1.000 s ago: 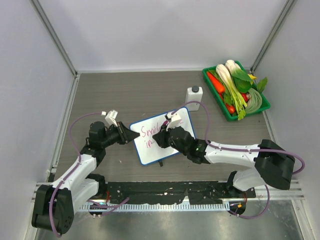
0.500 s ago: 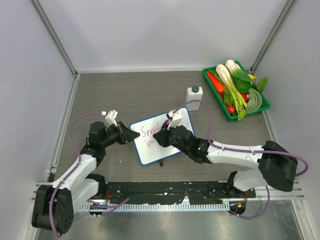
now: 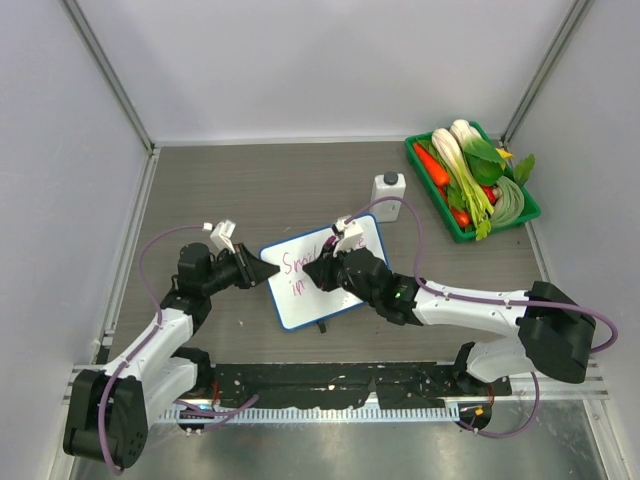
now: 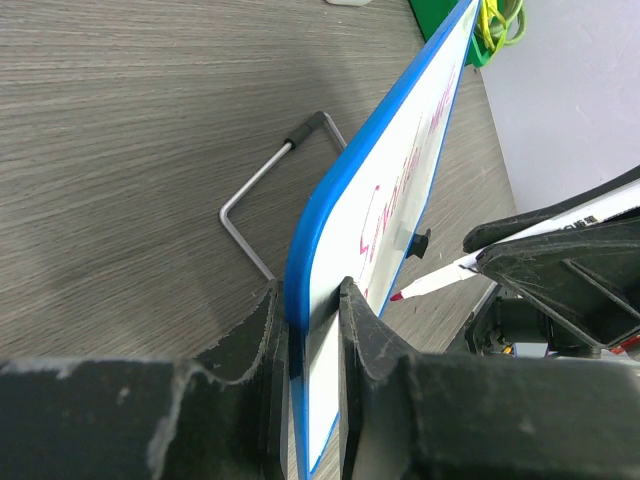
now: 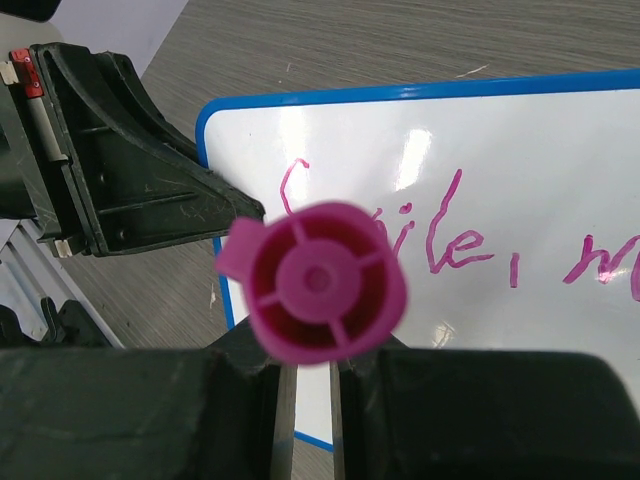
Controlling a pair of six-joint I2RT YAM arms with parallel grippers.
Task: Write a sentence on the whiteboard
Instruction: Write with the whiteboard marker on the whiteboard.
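the sentence (image 5: 440, 235) is in magenta on the whiteboard (image 3: 305, 305), which is propped up rather than lying flat, on the tabletop (image 3: 250, 190) right between your two arms, towards the near edge. what you can actually read: the top line goes "s", then a gap, then "ile," and the start of an "m" that runs off the right edge of the right wrist view. the gap is just the butt end of the marker (image 5: 318, 280) sitting in front of it. in the top view there's a second line starting "in", and the rest of both lines is mostly hidden under your right wrist.

your left jaws are nearly closed, pinching the board's blue rim at its left edge. your right jaws are clamped tight on the marker, its magenta end facing the wrist camera. from the left wrist view the white barrel's magenta tip is right at the board face. can't tell if it's actually touching.

behind the board a bent wire stand (image 4: 255, 190) with a black tip rests on the wood.

further back there's a white bottle (image 3: 388, 193) with a dark cap near the board's far corner, no label i can read. in the far right corner a green tray (image 3: 529, 208) holds vegetables (image 3: 470, 175): carrots, white-stemmed greens, something pale green. too small to name more.
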